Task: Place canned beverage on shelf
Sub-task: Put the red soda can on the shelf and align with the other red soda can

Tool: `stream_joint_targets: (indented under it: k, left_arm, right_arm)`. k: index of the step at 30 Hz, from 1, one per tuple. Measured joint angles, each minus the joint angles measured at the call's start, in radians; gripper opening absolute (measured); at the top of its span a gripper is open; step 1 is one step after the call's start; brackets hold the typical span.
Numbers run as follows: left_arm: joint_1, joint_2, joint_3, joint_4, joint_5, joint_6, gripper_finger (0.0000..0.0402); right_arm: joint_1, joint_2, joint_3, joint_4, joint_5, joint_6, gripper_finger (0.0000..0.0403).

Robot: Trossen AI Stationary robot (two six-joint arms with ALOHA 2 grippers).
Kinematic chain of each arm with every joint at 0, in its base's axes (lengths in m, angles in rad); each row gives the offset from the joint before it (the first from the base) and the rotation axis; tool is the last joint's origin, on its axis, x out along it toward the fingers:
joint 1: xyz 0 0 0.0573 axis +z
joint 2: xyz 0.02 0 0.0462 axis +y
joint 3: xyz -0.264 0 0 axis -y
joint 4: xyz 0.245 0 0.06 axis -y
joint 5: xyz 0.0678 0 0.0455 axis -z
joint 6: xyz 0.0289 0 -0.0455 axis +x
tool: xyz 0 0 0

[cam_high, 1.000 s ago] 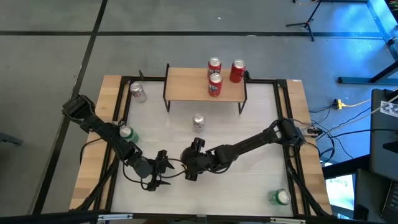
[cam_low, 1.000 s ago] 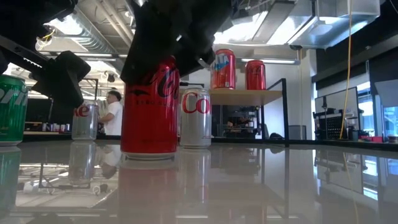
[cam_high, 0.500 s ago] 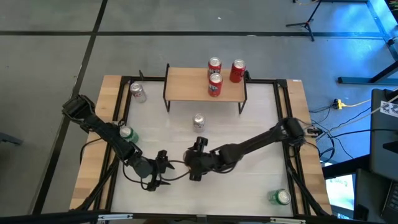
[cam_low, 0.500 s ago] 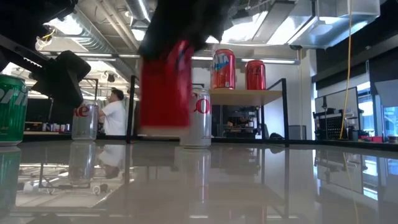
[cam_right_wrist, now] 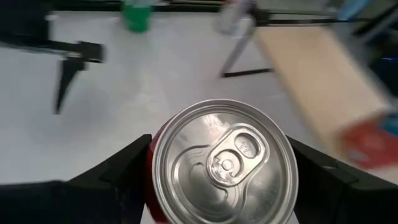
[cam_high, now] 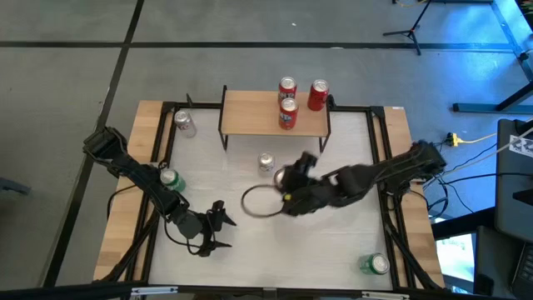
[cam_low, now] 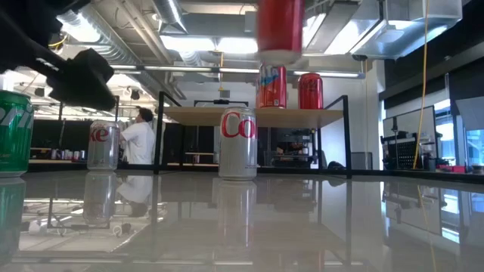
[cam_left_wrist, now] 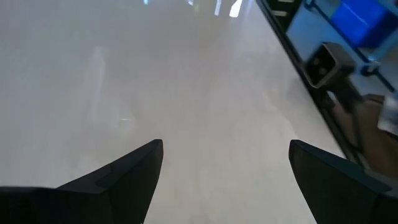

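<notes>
Cans are spread over the table (cam_high: pixel 350 250): a green can (cam_high: pixel 169 177) at the left edge and a silver can (cam_high: pixel 183 122) at the far left corner. The left gripper (cam_high: pixel 218 227) is parked low with fingers spread, over bare tabletop. A silver cola can (cam_high: pixel 266 162) stands before the shelf (cam_high: pixel 250 112), which carries three cans. The right gripper (cam_right_wrist: pixel 217 180) is clamped on a red can (cam_right_wrist: pixel 222 162); only the low view shows it lifted above shelf height.
</notes>
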Motion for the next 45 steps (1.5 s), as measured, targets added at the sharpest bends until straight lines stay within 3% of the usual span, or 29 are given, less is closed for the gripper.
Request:
stream_joint_targets:
  k: [4, 13, 24, 33, 45]
  left_arm:
    - [0.015, 0.0, 0.0, 0.003, -0.026, 0.065, 0.0338]
    - [0.096, 0.0, 0.0, 0.006, -0.05, 0.128, 0.0338]
    - [0.152, 0.0, 0.0, 0.006, -0.05, 0.181, 0.0338]
    - [0.182, 0.0, 0.0, -0.001, -0.049, 0.182, 0.0338]
    - [0.243, 0.0, 0.0, -0.021, -0.05, 0.238, 0.0338]
  right_arm:
    - [-0.041, -0.095, -0.001, -0.096, 0.06, 0.007, 0.0287]
    - [-0.24, -0.215, -0.001, -0.26, 0.055, -0.033, 0.0287]
    - [-0.485, -0.239, -0.002, -0.223, -0.082, -0.153, 0.0287]
    - [-0.606, -0.239, -0.004, -0.172, -0.195, -0.255, 0.0287]
    - [-0.785, -0.467, -0.384, 0.138, -0.402, -0.347, 0.0287]
